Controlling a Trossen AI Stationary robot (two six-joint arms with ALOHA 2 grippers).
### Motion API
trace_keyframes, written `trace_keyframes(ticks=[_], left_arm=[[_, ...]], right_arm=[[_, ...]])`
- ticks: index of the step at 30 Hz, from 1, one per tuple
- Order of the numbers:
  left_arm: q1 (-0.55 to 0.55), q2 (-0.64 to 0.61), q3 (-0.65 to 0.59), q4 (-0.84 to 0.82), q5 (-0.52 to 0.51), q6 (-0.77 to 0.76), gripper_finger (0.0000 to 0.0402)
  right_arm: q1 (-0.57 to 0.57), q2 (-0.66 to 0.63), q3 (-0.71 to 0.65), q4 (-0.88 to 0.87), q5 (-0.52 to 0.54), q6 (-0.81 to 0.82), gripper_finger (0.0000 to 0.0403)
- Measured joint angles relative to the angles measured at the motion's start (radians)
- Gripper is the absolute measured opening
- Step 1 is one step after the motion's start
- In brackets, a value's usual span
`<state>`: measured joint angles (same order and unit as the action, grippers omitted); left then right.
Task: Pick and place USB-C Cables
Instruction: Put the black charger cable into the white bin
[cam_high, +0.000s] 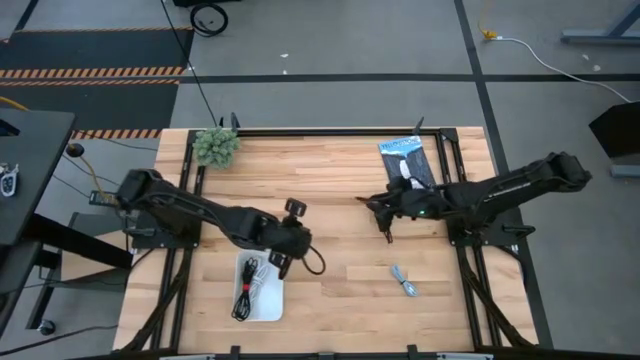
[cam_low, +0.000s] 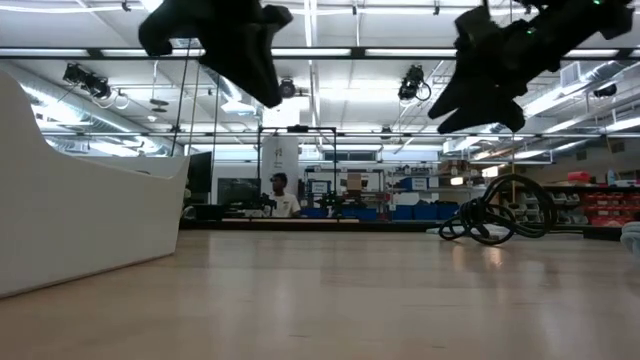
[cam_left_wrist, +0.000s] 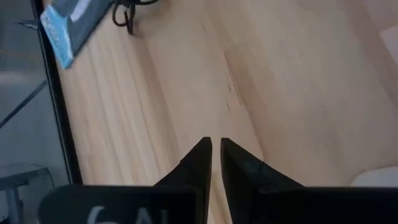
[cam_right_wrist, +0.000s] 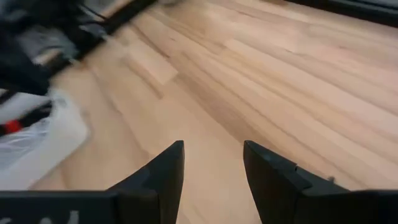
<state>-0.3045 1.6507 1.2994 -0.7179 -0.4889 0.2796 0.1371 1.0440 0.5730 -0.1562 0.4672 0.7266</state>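
Observation:
A white tray (cam_high: 262, 300) near the table's near edge holds the white-grey cable (cam_high: 256, 270) and the black cable with a red band (cam_high: 242, 297). The black cable (cam_high: 313, 263) lies coiled on the wood by the blue-and-white packet and shows in the low view as the black cable (cam_low: 497, 215). The light blue-grey cable (cam_high: 404, 281) lies closer to the near edge. My left gripper (cam_high: 280, 262) hangs shut above the table between tray and black cable, left gripper (cam_left_wrist: 216, 155) over bare wood. My right gripper (cam_high: 386, 230) hovers open near mid-table, right gripper (cam_right_wrist: 213, 155) over bare wood.
A flat dark blue-and-white packet (cam_high: 405, 160) lies at the far right under the right arm. A small green plant (cam_high: 215, 147) stands at the far left corner. Black frame rails (cam_high: 440, 150) border the table. Bare wood lies between the two grippers.

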Motion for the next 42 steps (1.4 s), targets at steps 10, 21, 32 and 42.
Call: trace_keyframes(ticks=[10,21,32,42], left_arm=[[-0.003,-0.277,-0.299,0.21,0.05,0.073,0.0041],[-0.024,-0.585,-0.507,0.342,0.104,-0.022,0.0041],[-0.096,-0.811,-0.506,0.48,0.196,-0.072,0.0041],[-0.196,-0.89,-0.615,0.5,0.215,-0.1,0.0041]], right_arm=[[0.0,0.272,0.272,-0.424,0.068,0.22,0.0172],[-0.035,0.533,0.527,-0.844,-0.012,0.274,0.0172],[-0.192,0.627,0.586,-0.888,-0.238,0.236,0.0225],[-0.24,0.658,0.586,-0.905,-0.308,0.24,0.03]])
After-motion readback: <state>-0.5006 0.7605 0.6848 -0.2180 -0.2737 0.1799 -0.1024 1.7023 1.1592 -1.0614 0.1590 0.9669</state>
